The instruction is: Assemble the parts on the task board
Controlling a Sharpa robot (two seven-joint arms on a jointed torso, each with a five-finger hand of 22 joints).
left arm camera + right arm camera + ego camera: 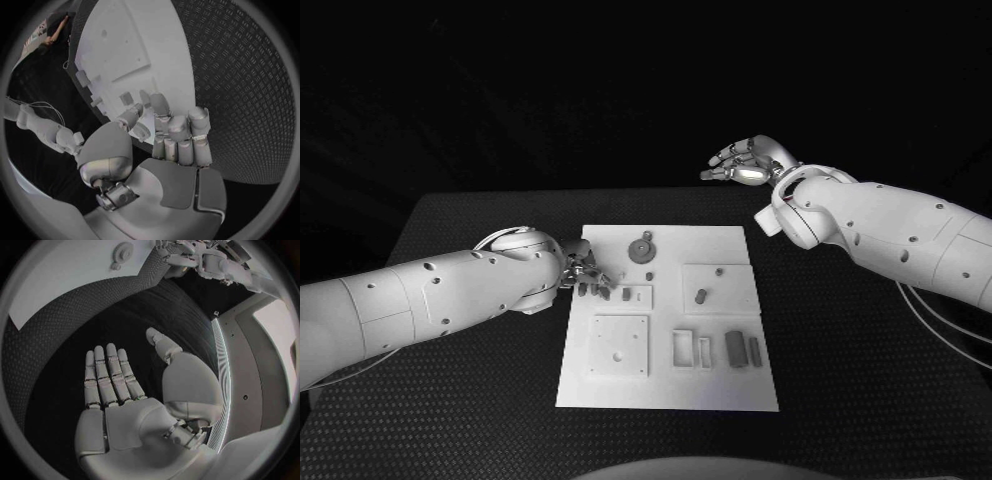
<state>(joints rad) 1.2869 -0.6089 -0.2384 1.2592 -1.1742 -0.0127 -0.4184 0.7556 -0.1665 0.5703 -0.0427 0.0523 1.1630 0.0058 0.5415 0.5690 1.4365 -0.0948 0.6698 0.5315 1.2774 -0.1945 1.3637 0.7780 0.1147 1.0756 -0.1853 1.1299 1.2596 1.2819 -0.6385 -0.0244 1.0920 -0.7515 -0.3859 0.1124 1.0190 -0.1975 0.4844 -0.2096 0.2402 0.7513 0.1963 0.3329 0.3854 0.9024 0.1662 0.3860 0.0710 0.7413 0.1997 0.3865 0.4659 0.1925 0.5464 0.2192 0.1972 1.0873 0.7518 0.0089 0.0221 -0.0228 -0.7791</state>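
The white task board [668, 385] lies in the middle of the table. On it sit a grey round toothed part [642, 248], a small grey peg [700, 295] and two upright grey blocks [733, 350] beside a frame-shaped part [682, 348]. My left hand [586, 275] hovers at the board's left edge beside a small rectangular recess [636, 294]. In the left wrist view its fingers [181, 132] curl toward the thumb over the board [144, 40], and I cannot tell whether anything is between them. My right hand [744, 160] is raised beyond the table's far edge, fingers [106, 375] flat and apart, holding nothing.
A square plate [619, 345] with small holes sits at the board's near left. The black textured table [848, 350] extends on both sides of the board. In the right wrist view the board's far corner [75, 280] carries the toothed part [120, 250].
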